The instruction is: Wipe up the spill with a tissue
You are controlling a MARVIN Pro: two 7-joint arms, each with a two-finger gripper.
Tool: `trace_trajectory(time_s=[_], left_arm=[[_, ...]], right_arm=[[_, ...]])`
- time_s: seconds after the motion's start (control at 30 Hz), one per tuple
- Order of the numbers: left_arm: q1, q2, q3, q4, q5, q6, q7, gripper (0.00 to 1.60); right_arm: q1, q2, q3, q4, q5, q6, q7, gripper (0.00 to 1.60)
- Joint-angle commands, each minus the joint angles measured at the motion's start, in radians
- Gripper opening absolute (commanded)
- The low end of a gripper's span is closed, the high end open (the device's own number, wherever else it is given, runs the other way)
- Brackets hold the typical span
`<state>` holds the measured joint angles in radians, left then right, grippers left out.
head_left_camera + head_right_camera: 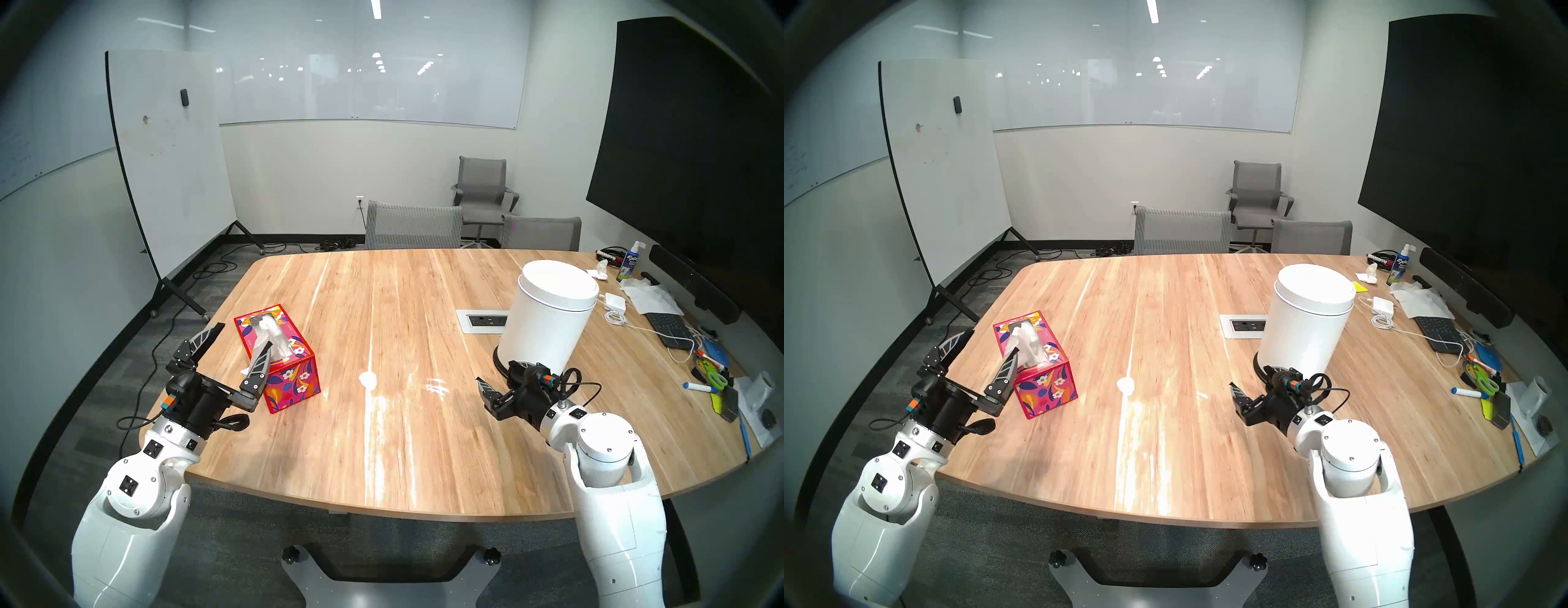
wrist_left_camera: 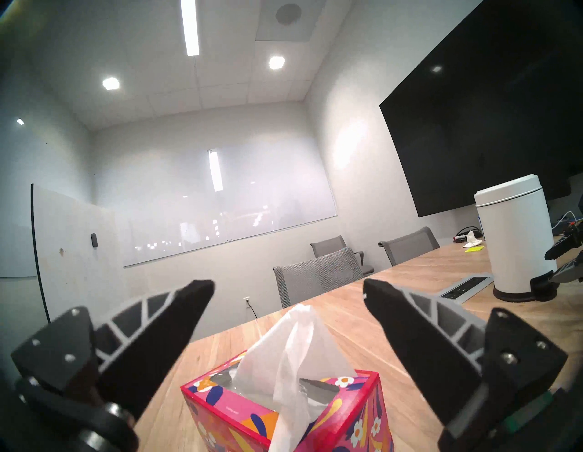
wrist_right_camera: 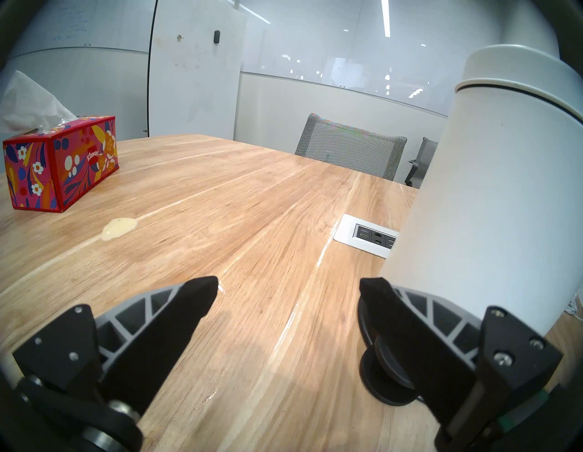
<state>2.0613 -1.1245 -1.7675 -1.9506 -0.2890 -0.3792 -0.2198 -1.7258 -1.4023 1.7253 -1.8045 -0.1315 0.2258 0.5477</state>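
Observation:
A white tissue (image 1: 273,342) (image 1: 1028,350) (image 2: 296,353) (image 3: 30,104) sticks up out of the red floral box (image 1: 292,382) (image 2: 227,410) at the table's left. My left gripper (image 1: 245,335) (image 1: 993,341) (image 2: 288,285) hovers open at the box's near end. Its fingers stand wide to either side of the tissue without touching it. The spill (image 1: 367,379) (image 1: 1125,384) (image 3: 119,228), a small whitish puddle, lies mid-table to the right of the box. A fainter glossy patch (image 1: 437,387) lies further right. My right gripper (image 1: 498,373) (image 3: 290,282) is open and empty, low over the table by the bin's foot.
A tall white bin (image 1: 547,322) (image 3: 504,189) with a black pedal (image 3: 388,372) stands just beyond my right gripper. A power outlet plate (image 1: 481,320) is set into the wooden table (image 1: 382,467). Keyboard, cables, markers and scissors (image 1: 712,373) crowd the right edge.

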Motion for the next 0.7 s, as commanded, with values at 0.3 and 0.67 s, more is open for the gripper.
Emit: trace_trajectory(time_s=[0.3,0.67], left_arm=[[-0.019,-0.016,0.086,0.098,0.105,-0.031,-0.004,1.6],[-0.175,-0.036,0.101,0.104,0.096,0.067,0.05,1.6]], right_arm=[[0.007,0.002,-0.001,-0.02,0.0,-0.001,0.001,1.6],[0.008,0.002,-0.001,-0.018,0.0,-0.003,0.001,1.6]])
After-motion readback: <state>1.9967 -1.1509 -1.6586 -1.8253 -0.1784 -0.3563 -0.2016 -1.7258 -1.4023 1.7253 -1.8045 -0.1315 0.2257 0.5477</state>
